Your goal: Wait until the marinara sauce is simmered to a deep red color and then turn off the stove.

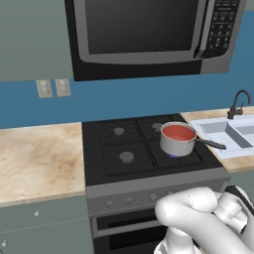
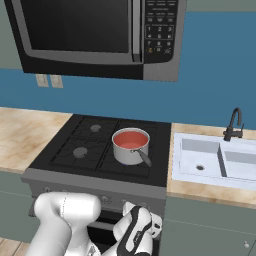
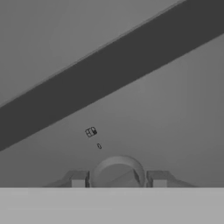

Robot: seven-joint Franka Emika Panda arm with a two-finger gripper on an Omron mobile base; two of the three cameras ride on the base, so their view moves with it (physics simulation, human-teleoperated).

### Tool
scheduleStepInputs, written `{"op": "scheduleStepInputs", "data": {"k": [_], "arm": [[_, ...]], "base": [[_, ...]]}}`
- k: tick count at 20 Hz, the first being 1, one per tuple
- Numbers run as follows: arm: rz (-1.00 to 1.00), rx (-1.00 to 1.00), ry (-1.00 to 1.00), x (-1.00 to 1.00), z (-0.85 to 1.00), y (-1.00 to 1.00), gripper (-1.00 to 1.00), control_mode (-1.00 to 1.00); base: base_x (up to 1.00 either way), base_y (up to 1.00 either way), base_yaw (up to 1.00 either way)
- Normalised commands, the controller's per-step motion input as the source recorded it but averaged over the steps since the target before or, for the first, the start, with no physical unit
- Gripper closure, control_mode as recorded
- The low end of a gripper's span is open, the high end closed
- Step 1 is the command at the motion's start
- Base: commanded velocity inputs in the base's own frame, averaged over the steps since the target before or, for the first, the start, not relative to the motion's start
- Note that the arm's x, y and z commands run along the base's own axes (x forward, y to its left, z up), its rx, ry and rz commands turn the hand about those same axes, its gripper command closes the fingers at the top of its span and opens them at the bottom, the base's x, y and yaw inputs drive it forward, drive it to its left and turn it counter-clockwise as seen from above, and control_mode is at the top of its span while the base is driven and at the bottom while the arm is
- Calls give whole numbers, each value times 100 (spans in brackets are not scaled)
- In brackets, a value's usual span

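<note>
Sauce fills a small steel pan on the front right burner of the stove, its dark handle pointing right toward the sink. Its colour reads orange-red, not yet a deep red, so the step in hand looks to be waiting. A faint blue glow shows under the pan, which suggests the flame is on. The arm is folded low in front of the oven door, at the row of knobs. In the hand view the gripper faces a grey panel crossed by a dark band — its fingers stand on either side of a stove knob. Best practice here, I judge: leave the knobs unturned, watch the colour, and then turn only the knob for that burner — which one that is, I cannot tell.
</note>
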Motion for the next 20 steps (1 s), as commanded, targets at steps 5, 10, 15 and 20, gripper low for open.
{"op": "scheduleStepInputs", "data": {"k": [5,10,15,20], "arm": [[0,7,3,0,8,0,100,-100],[0,3,7,0,11,0,100,-100],[0,4,7,0,9,0,100,-100],[-1,9,6,0,3,0,100,-100]], "base": [[0,0,0],[0,0,0],[0,0,0],[0,0,0]]}}
